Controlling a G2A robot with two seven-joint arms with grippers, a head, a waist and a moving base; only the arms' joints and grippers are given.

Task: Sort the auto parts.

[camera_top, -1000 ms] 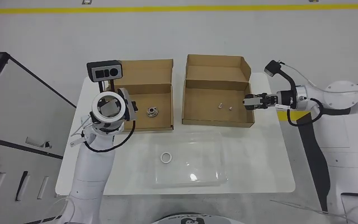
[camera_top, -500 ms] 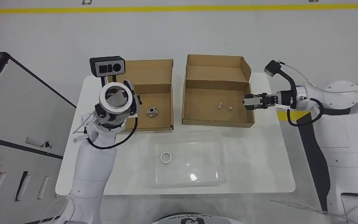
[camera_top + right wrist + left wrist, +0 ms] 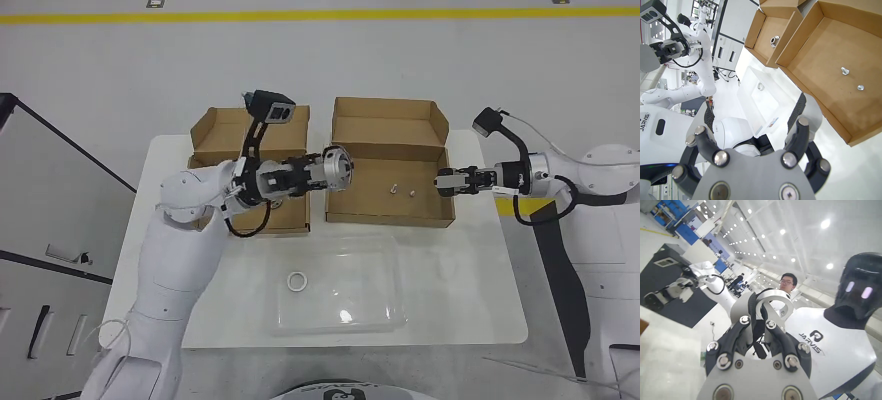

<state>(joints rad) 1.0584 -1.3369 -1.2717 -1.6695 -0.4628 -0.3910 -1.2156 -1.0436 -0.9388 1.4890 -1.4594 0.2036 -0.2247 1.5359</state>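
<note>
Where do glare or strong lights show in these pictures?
Top view: one bright glare spot lies on the floor of the clear tray, near its front wall. Left wrist view: the ceiling lamps shine straight into the camera, behind the left pincer shut on a metal ring. Right wrist view: the light is even; the floor of the nearer cardboard box shows no glare.

A silver collar (image 3: 772, 293) sits in the left tool (image 3: 758, 306), flanged hub (image 3: 775, 41) in left box (image 3: 761, 24), two bolts (image 3: 844, 71) in right box (image 3: 829, 47).

Robotics test hall — rows of ceiling lights (image 3: 825, 223), yellow floor line (image 3: 320, 14).
</note>
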